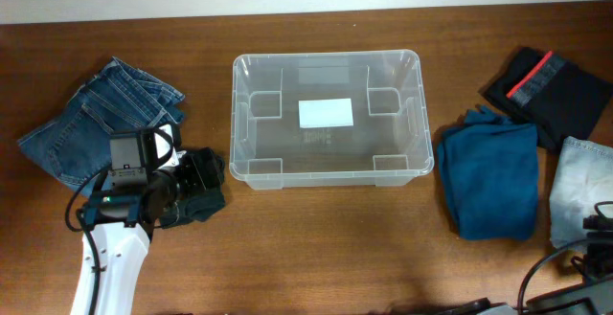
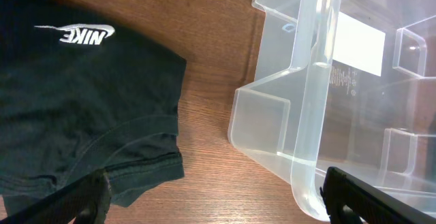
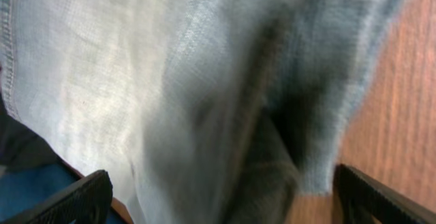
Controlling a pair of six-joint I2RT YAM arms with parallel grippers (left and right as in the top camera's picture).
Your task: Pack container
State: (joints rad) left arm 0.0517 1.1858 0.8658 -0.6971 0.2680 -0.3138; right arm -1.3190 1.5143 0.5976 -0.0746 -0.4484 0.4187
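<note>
Wooden table (image 1: 316, 248), container (image 1: 326, 114) sitting empty.
Left gripper (image 2: 216, 200) gaping over black shirt (image 2: 75, 115) edge, right gripper (image 3: 221, 200) gaping over pale denim (image 3: 136, 81), probably readying pickups.

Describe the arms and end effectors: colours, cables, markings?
Left arm: white link, black wrist, grey camera box, small green light, looping black cable. Right arm: only dark parts and black cables show. Left end effector and right end effector: flat black fingers, no markings visible.

Overhead looks straight down on the table (image 1: 316, 258); the left wrist closely shares the near-left corner of the container (image 2: 313, 115); the right wrist hugs pale denim (image 3: 136, 81).
</note>
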